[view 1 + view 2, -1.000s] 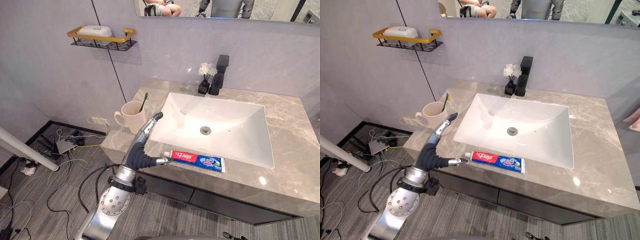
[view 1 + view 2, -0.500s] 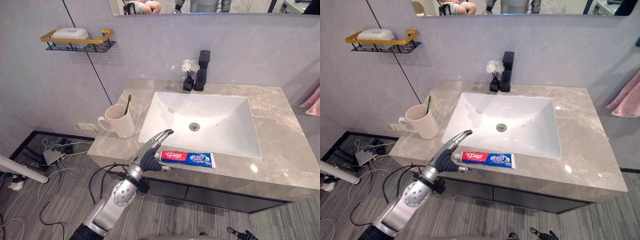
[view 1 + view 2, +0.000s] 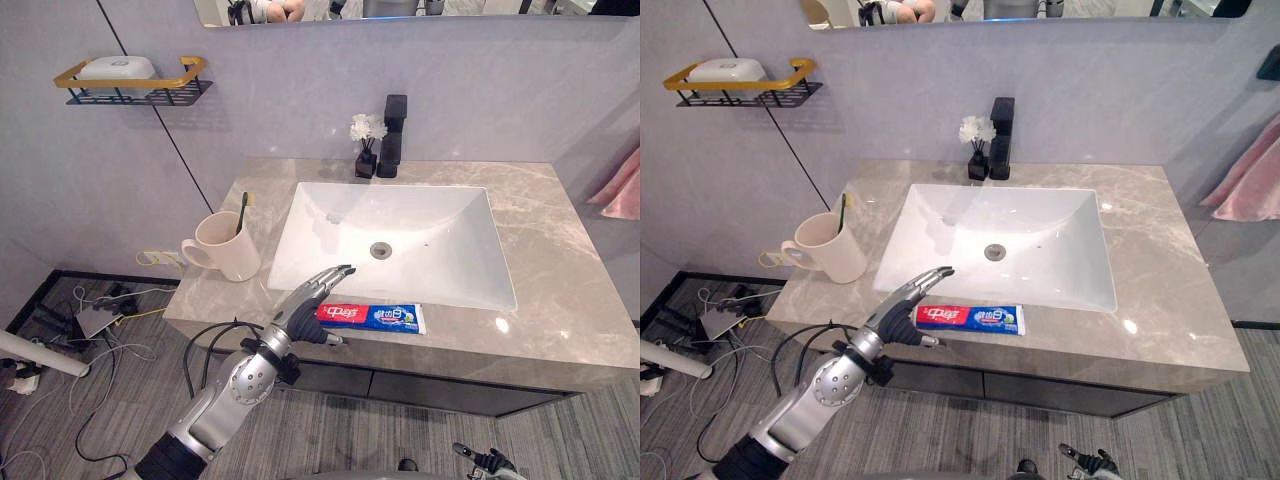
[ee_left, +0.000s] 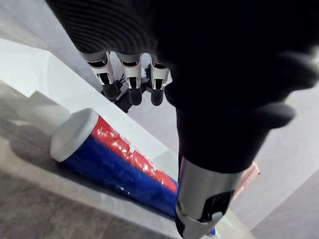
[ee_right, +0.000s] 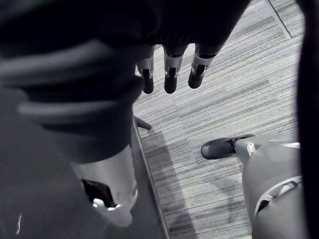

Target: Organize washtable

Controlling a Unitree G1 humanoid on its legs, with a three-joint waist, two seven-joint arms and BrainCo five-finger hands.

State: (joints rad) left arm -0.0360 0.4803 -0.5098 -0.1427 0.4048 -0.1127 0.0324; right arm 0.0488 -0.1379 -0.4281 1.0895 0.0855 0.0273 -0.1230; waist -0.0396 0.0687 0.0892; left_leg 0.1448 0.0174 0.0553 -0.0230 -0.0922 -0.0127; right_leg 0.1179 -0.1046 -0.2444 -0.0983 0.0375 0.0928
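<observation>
A red and blue toothpaste tube lies on the grey marble counter along the front rim of the white sink. My left hand is at the tube's white cap end, open. Its straight fingers reach over the sink edge and its thumb lies on the near side of the tube. I cannot tell whether the hand touches the tube. A cream mug with a toothbrush stands left of the sink. My right hand hangs open above the floor.
A black tap and a small vase of white flowers stand behind the sink. A wall shelf with a soap bar hangs at the upper left. A pink towel hangs at the right. Cables lie on the floor at the left.
The camera has swung to the right, so the whole scene has shifted left. My left hand has edged toward the tube's cap end, which now lies between thumb and fingers.
</observation>
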